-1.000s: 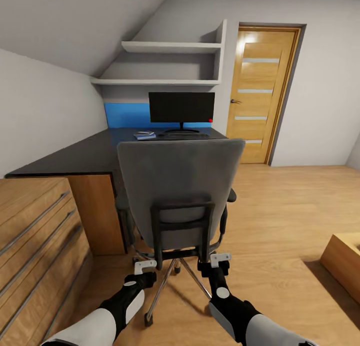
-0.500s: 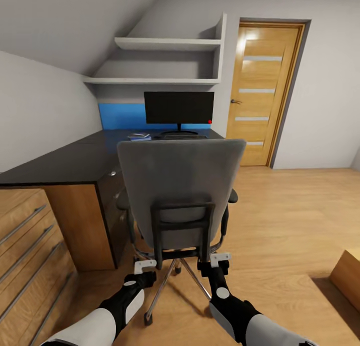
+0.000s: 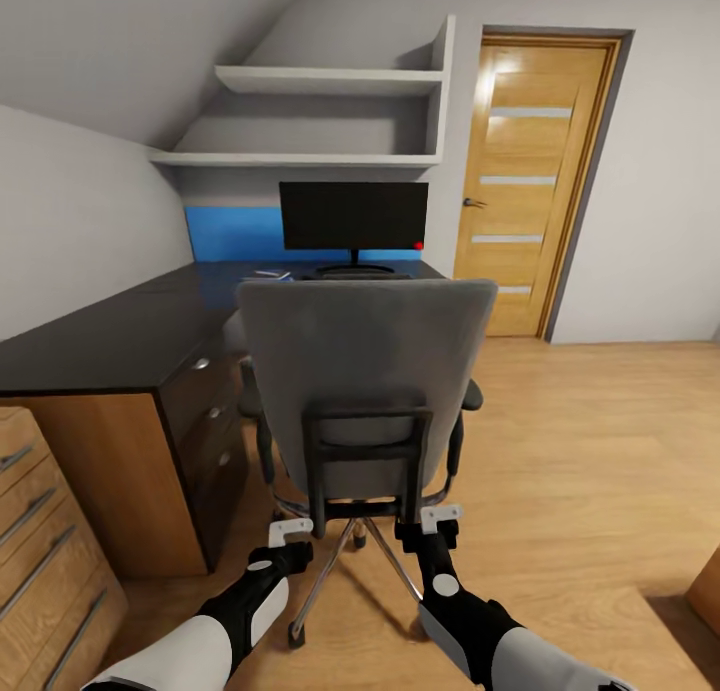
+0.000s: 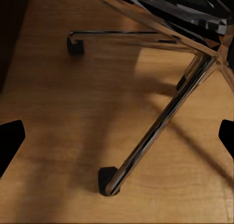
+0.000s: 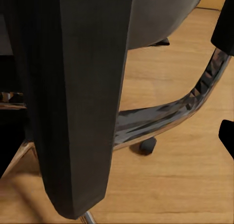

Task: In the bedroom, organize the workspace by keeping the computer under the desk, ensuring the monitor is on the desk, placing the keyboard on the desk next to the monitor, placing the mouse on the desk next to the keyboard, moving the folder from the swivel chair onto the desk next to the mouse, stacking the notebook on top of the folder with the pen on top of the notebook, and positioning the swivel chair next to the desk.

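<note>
Head view: we face the back of the swivel chair (image 3: pixel 365 371), drawn up to the black desk (image 3: pixel 110 336). Monitor (image 3: pixel 353 216) stands on the desk's far end, with a small bluish item beside it that we cannot identify. Left gripper (image 3: pixel 290 532) hangs open by the chair's chrome base. Right gripper (image 3: pixel 441 518) sits against the black back frame; open or closed, we cannot tell.

The grey swivel chair (image 3: pixel 365 371) stands upright on the wood floor, its back to the camera, just beside the long black desk (image 3: pixel 110 336) — on which the monitor (image 3: pixel 353 216) stands, black screen facing out, a blue folder (image 3: pixel 272 274) lying flat nearby
</note>
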Motion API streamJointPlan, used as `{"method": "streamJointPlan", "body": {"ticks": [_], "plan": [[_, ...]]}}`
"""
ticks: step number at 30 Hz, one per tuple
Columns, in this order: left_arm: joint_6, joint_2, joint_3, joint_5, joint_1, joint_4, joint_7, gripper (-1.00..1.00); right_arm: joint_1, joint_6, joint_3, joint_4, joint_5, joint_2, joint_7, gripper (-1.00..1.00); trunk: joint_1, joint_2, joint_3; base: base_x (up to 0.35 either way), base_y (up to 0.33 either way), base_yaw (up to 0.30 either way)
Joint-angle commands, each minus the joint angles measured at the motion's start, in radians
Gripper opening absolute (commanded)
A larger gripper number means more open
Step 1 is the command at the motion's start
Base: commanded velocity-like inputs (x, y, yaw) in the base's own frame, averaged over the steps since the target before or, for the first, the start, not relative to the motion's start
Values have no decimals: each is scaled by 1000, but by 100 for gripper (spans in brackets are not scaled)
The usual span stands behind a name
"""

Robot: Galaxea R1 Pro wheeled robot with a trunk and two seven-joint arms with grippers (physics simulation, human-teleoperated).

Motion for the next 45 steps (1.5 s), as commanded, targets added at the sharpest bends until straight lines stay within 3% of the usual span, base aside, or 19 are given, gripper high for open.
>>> {"method": "streamJointPlan", "body": {"ticks": [1, 45], "plan": [[2, 0, -10, 8, -1, -2, 6, 100, -1, -5, 9, 0, -9, 0, -5, 100, 0, 0, -1, 319, -59, 0], [4, 0, -11, 8, -1, -3, 6, 100, -1, -6, 10, 0, -10, 0, -6, 100, 0, 0, -6, 320, -2, 19]]}}
